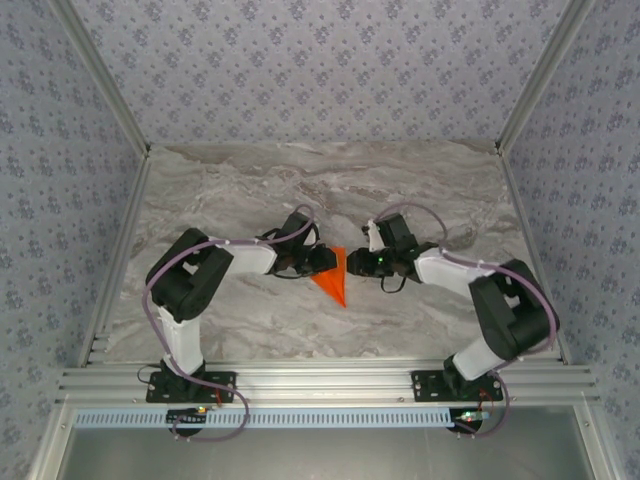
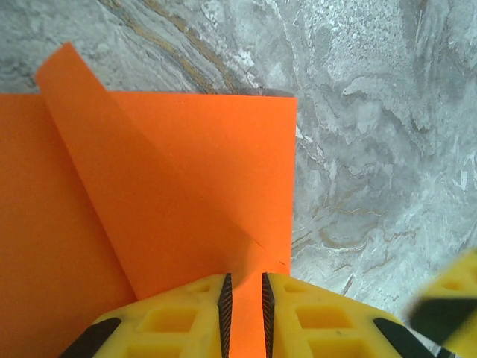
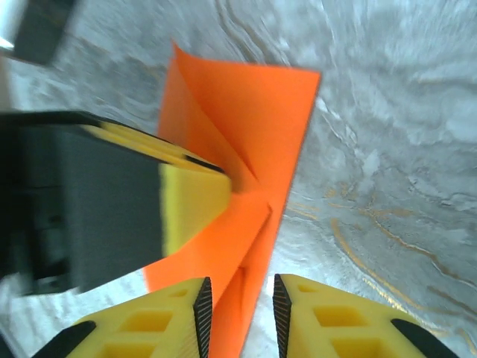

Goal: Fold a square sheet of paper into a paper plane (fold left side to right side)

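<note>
Paper plane (image 2: 186, 209), base hidden — left end effector (image 2: 244, 283)

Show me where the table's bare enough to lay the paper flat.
Crowded mid-table, where left gripper, right gripper and the orange paper meet. Bare table lies beyond them to the back wall, and along the near edge between the arm bases.

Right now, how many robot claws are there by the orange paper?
2. The left claw is at the left edge of the orange paper, and the right claw is at its right edge. They face each other mid-table. I see no sign of another one hidden.
</note>
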Controlling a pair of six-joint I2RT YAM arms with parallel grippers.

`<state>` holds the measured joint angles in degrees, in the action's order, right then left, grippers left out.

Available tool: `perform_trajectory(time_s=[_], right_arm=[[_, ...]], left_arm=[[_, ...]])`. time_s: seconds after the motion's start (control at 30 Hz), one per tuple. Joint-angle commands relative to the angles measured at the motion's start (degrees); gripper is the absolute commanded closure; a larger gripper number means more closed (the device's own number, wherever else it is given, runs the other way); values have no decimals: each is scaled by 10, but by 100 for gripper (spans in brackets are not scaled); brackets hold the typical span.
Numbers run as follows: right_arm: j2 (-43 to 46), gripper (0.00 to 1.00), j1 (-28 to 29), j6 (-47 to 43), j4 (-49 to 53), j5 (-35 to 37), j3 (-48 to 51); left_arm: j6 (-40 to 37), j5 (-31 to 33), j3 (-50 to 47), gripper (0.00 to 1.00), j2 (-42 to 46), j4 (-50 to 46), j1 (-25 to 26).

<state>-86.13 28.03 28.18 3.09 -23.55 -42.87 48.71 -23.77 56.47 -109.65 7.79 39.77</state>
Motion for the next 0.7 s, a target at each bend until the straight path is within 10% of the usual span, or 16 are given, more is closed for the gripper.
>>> perform_trajectory(time_s=[0.0,0.2,0.67], right_arm=[[41,68,6,0,30,-19,16],[18,72,55,74,-77,-121,52],[-54,72,99,50,-16,-63,34]], left_arm=[[1,24,-25,80,-21,-37,2],[-1,25,-26,79,-18,-37,2],[-3,26,-25,80,-15,-41,2]])
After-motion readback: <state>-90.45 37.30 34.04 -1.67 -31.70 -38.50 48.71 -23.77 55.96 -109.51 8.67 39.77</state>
